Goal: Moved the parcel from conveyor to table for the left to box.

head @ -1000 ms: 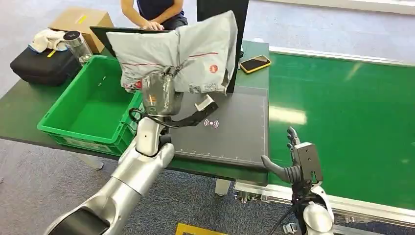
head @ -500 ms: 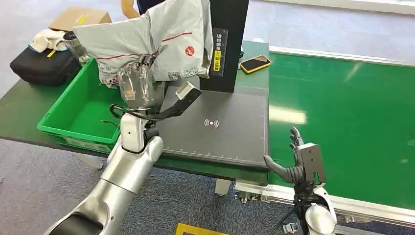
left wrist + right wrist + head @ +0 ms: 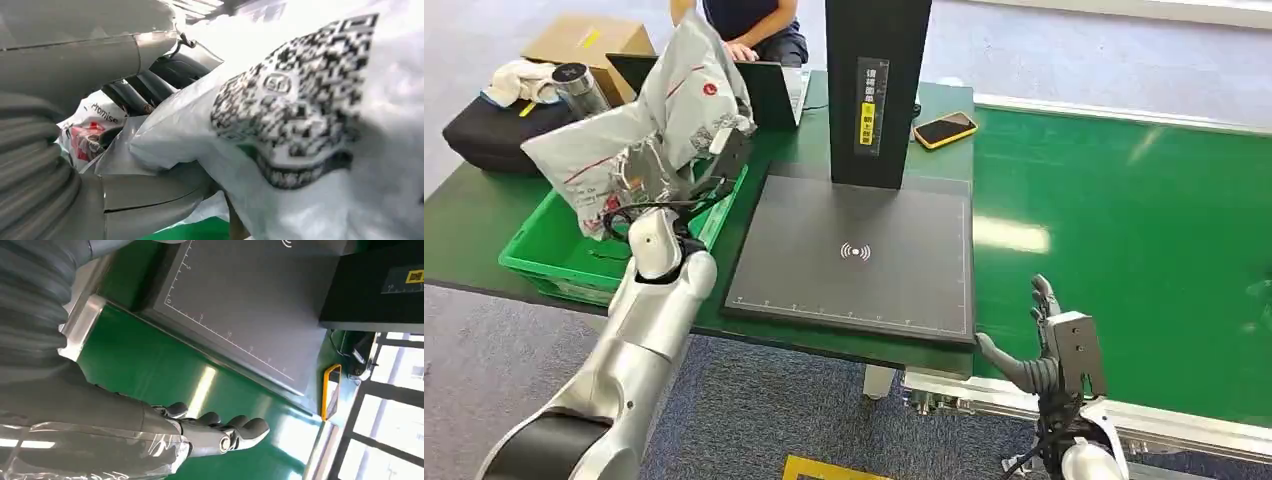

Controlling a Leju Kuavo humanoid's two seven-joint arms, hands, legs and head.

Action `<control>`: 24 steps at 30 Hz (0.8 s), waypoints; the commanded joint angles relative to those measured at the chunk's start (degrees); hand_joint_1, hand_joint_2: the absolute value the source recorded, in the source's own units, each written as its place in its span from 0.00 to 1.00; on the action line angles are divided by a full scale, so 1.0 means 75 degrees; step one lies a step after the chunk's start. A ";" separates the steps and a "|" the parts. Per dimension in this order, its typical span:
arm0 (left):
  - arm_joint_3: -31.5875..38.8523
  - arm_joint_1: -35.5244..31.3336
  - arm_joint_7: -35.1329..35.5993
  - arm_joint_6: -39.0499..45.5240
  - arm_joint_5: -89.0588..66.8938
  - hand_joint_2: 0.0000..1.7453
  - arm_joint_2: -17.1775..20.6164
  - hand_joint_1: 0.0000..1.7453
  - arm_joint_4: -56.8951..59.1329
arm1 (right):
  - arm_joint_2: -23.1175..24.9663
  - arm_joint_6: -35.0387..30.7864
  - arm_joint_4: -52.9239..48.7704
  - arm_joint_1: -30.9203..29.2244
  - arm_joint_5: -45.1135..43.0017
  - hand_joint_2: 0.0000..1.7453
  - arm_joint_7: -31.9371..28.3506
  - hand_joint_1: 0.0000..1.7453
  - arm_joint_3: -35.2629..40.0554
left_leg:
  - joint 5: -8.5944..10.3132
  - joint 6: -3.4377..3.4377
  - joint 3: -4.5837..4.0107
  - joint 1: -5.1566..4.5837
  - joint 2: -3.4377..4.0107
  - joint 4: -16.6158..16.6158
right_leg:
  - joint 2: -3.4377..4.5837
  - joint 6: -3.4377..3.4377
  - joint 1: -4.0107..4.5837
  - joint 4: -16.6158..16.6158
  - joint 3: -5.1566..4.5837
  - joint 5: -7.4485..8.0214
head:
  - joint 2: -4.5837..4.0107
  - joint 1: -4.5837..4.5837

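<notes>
Left hand is gripping the grey parcel, w/ the bag hanging just over the green bin near its scanner-pad side. Judging: lower it inside the bin walls before letting go, since floppy plastic could snag the rim. Right hand is hovering w/ fingers spread, holding nothing, well apart from the bin.

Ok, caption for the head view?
Left hand holds the grey parcel above the green bin; right hand open over the conveyor.

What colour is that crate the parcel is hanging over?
Bright green. The crate shows best in the head view, below the parcel.
</notes>
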 commanded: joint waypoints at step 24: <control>0.1807 -0.1106 0.1465 -0.0904 -0.0390 0.00 0.1353 0.00 0.1917 | 0.0305 0.0020 -0.0323 0.0176 0.0046 1.00 0.0059 0.00 -0.0230 | -0.0004 -0.0003 0.0004 0.0004 0.0008 -0.0003 | 0.0008 -0.0009 0.0005 -0.0003 0.0001 -0.0003 | 0.0003 -0.0003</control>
